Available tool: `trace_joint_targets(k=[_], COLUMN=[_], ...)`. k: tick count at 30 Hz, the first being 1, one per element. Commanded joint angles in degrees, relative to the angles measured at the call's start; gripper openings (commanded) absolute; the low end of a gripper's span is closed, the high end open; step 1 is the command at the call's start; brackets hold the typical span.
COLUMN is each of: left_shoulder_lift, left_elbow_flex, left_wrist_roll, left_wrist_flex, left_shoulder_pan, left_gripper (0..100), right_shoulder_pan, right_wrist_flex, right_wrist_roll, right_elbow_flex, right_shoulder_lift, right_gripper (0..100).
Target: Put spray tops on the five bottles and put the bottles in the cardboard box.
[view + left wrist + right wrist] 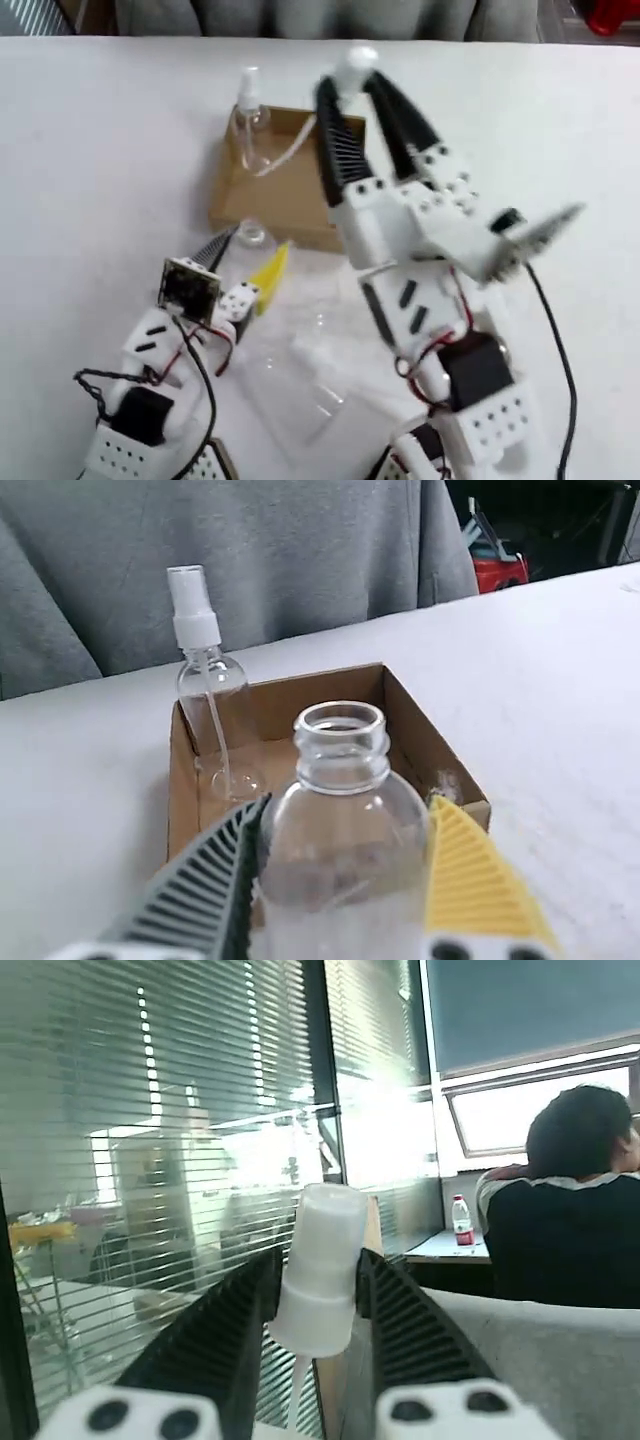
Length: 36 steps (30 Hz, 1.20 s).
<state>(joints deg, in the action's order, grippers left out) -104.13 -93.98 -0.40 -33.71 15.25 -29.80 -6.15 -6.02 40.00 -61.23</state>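
Note:
A shallow cardboard box [290,195] lies mid-table. In its far corner stands a clear bottle with a white spray top [248,115], also in the left wrist view [205,680]. My left gripper [255,243], with one dark and one yellow finger, is shut on an open-necked clear bottle [340,810] held upright just in front of the box [290,695]. My right gripper [352,80] is raised over the box's far side, shut on a white spray top [320,1270] whose thin tube [285,155] hangs down towards the box.
Clear plastic items [310,370] lie on the white table between the two arm bases; I cannot tell what they are. Grey cloth is behind the table's far edge. A red object [610,15] sits at the far right.

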Motion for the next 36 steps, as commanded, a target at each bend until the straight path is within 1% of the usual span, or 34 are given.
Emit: trace_joint_targets(k=[1,4,9,12,19,21,25,30,36], left_shoulder_lift=[-0.57,-0.57,-0.57,-0.48,-0.48,-0.48,-0.48,-0.48,-0.48], left_elbow_flex=[-3.08,-2.99,-2.99,-2.99,-2.99,-2.99,-2.99,-2.99,-2.99], left_wrist_roll=[0.09,0.09,0.09,0.09,0.09,0.09,0.09,0.09,0.09], left_wrist_flex=[8.97,9.05,8.62,8.62,8.18,6.51,6.24,6.24,6.24], left_shoulder_pan=[-4.18,-4.97,-5.14,-5.14,-5.14,-5.14,-5.14,-5.14,-5.14], left_gripper=[2,2,2,2,2,2,2,2,2], right_shoulder_pan=[-1.98,-2.59,-2.59,-2.68,-7.25,-8.92,-10.68,-10.51,-10.51], right_wrist_flex=[1.80,3.91,5.58,5.85,5.41,3.82,-1.36,-1.98,-1.98], right_wrist_roll=[1.93,5.19,5.80,5.80,5.89,5.98,6.07,12.31,12.57], right_elbow_flex=[-2.29,-2.37,-2.46,-2.55,-4.13,-4.75,-6.86,-6.59,-4.48], right_shoulder_lift=[5.93,10.24,14.37,14.29,12.18,10.77,9.19,8.75,8.66], right_gripper=[1.5,1.5,1.5,1.5,1.5,1.5,1.5,1.5,1.5])
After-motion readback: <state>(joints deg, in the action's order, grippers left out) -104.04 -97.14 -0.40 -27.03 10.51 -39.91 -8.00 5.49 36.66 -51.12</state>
